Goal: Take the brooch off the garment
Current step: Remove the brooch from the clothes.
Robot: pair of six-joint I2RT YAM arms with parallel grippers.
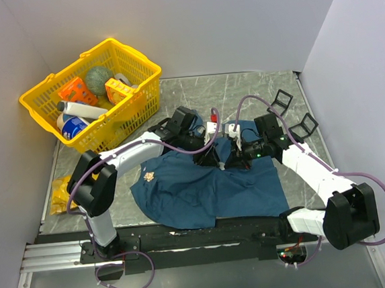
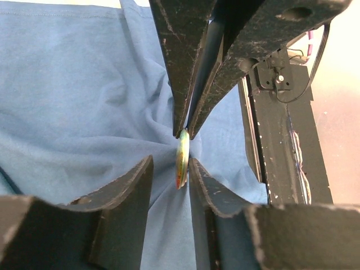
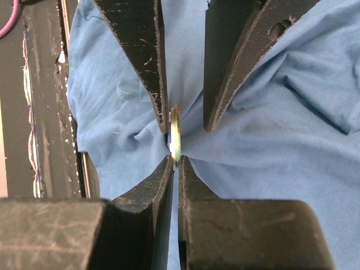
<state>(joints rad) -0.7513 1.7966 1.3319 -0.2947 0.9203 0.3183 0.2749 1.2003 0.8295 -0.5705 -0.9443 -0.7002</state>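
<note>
The dark blue garment (image 1: 196,191) lies wrinkled on the table between the arms. The brooch (image 2: 181,157), a thin colourful disc seen edge-on, stands up from the bunched cloth (image 2: 79,101). My right gripper (image 3: 175,160) is shut on the brooch (image 3: 175,135) at its edge. My left gripper (image 2: 170,163) is open, its fingers either side of the brooch, which sits close to its right finger. From above, the left gripper (image 1: 215,157) and the right gripper (image 1: 232,152) meet tip to tip over the garment's middle, the brooch a small pale spot between them.
A yellow basket (image 1: 138,101) of groceries stands at the back left. A yellow packet (image 1: 60,191) lies at the left edge. Two black clips (image 1: 281,100) lie at the back right. A small orange-yellow mark (image 1: 147,177) shows on the garment's left part.
</note>
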